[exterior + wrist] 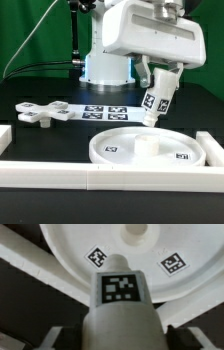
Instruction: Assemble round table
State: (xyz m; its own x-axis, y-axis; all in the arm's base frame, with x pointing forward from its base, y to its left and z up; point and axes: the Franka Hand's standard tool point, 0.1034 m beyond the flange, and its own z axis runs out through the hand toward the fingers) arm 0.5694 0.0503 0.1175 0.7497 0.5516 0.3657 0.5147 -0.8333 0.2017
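Note:
The round disc (pixel 112 151) lies rim-up on the table, with a raised hub (pixel 148 144) at its centre and square tags on its floor. My gripper (pixel 162 76) is shut on the short cylinder leg (pixel 157 98) and holds it tilted in the air, its lower end just above the hub. In the wrist view the tagged leg (pixel 122 294) runs out from my gripper (pixel 122 339) over the disc (pixel 90 243) toward the hub (pixel 140 229). The cross-shaped piece (pixel 38 114) lies flat at the exterior view's left.
The marker board (pixel 105 112) lies behind the disc, in front of the robot base (pixel 105 68). White border rails run along the front (pixel 100 177), the left (pixel 5 137) and the right (pixel 210 150) of the work area.

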